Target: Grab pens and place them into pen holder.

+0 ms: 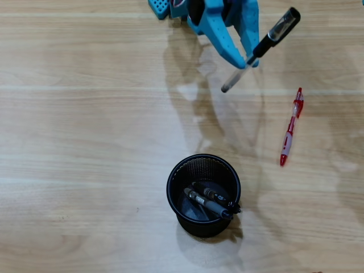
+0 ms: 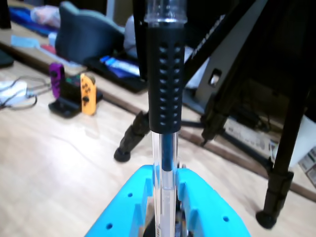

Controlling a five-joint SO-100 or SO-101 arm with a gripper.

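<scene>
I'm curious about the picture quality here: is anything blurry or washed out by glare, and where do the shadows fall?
Overhead view: sharp, with pale sheen patches on the table; the pen holder casts a soft shadow toward the bottom edge. Wrist view: the held pen is fairly sharp, while the blue gripper and the background clutter look soft.

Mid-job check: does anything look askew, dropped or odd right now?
Nothing spilled or damaged. The gripper holds the clear-and-black pen by its clear barrel, so it sits slanted in the overhead view. Two pens lean inside the pen holder, which stands upright. The red-and-white pen lies alone on the table.
</scene>
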